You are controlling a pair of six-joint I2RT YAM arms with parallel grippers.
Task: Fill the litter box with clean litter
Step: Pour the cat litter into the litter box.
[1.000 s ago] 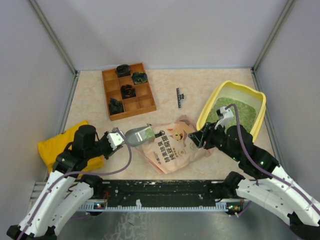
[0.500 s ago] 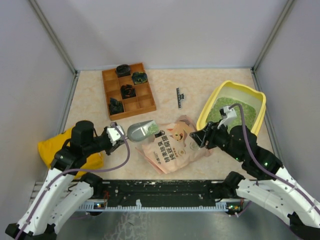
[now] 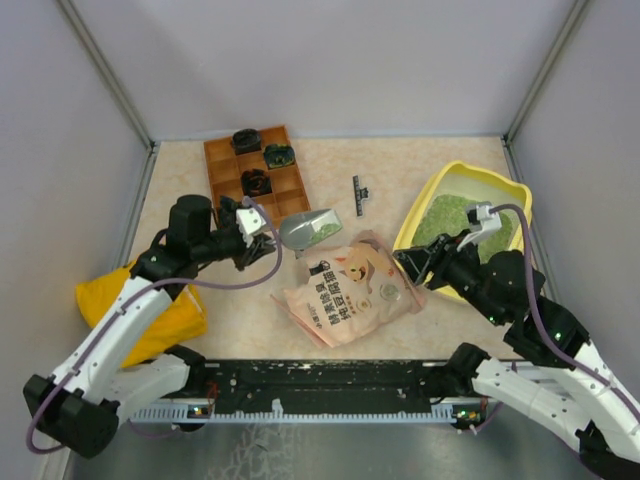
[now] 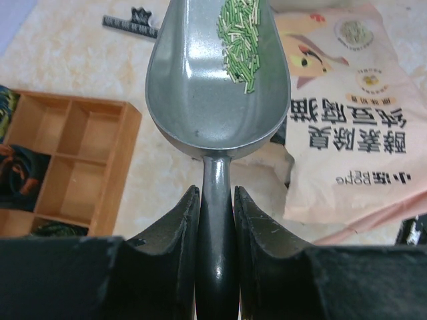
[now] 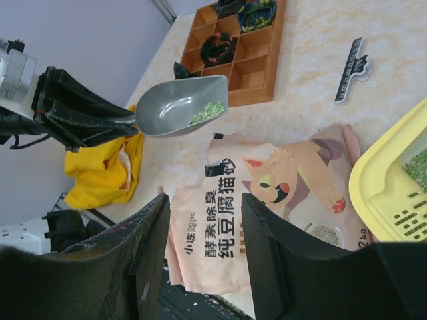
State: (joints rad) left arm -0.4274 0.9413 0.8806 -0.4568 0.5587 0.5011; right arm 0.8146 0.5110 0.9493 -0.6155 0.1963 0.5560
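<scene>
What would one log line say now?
left gripper: shut on grey scoop of clean litter | right gripper: open beside pink pouch | litter box: partly filled

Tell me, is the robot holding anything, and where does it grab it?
The left gripper pinches the grey scoop by its handle, with some green litter in it. The right gripper is open and holds nothing.

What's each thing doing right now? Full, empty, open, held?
Scoop, held up, a little litter inside.
Left hand, shut on the scoop's handle.
Right hand, open, empty, over the pouch.
Litter box, partly filled with litter.
Pouch, lying flat, picture up.
Tray, some compartments hold dark things, some empty.
Yellow bag, crumpled.
Clip, lying loose.
</scene>
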